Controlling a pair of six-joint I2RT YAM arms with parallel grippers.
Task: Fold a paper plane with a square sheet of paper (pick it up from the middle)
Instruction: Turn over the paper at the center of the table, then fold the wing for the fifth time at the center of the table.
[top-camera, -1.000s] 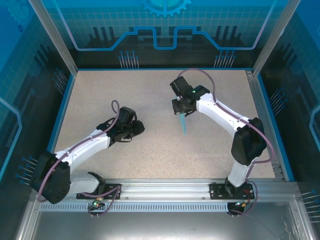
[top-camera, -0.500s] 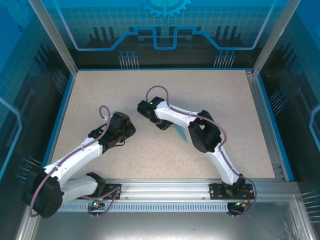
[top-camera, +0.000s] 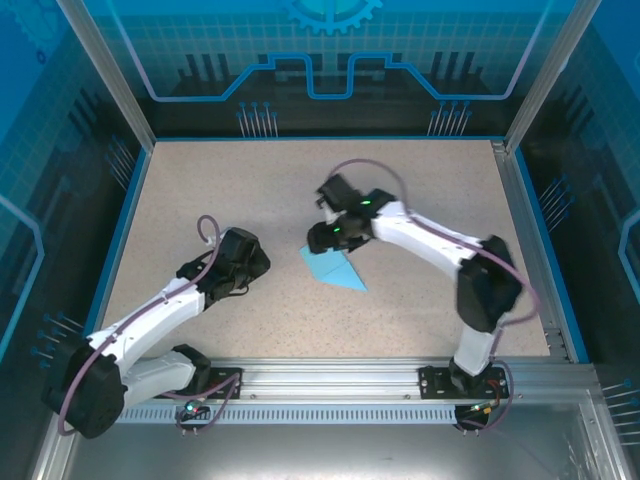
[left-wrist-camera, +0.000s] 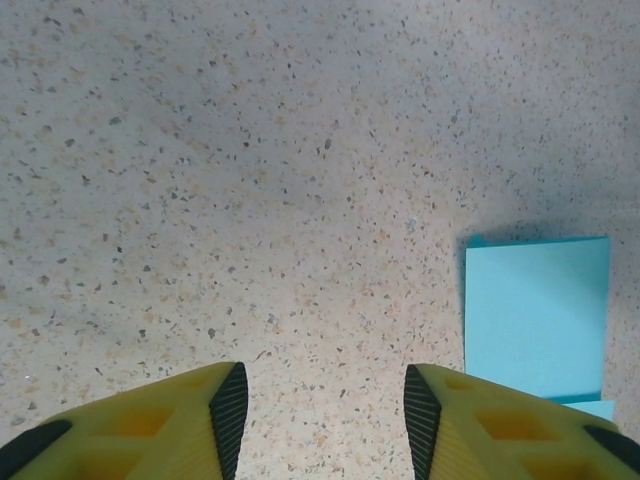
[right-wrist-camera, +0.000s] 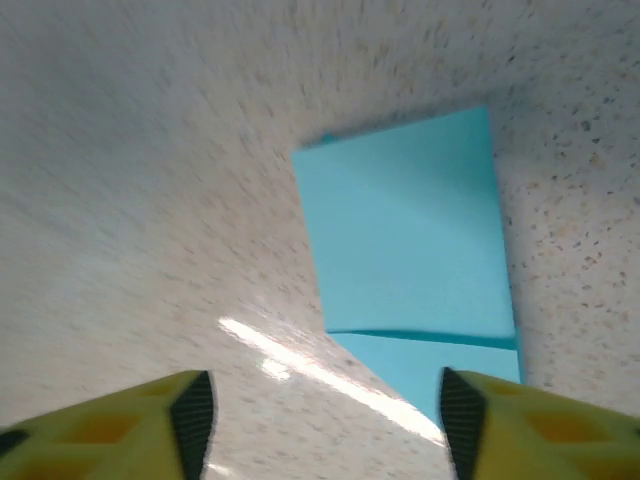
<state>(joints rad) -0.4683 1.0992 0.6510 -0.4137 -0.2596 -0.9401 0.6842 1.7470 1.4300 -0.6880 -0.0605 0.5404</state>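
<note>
A second ago the right claw (top-camera: 318, 240) held the plane (top-camera: 335, 270) off the worktop (top-camera: 220, 190), farther right; half a second ago that arm had swung low and left across the middle. Now the plane lies flat near the middle, let go, its point trailing near and right. That reads as the put-down, so the folding looks finished or close to it.

The right arm reaches left from its base, elbow far right, claw over the plane's far-left edge. In its wrist view the claw (right-wrist-camera: 320, 420) is spread and empty, the plane (right-wrist-camera: 405, 240) just beyond. The left arm has drawn back a little to the left, still stretched far and right, its claw (left-wrist-camera: 318, 410) also spread, empty, left of the plane (left-wrist-camera: 535, 320)
</note>
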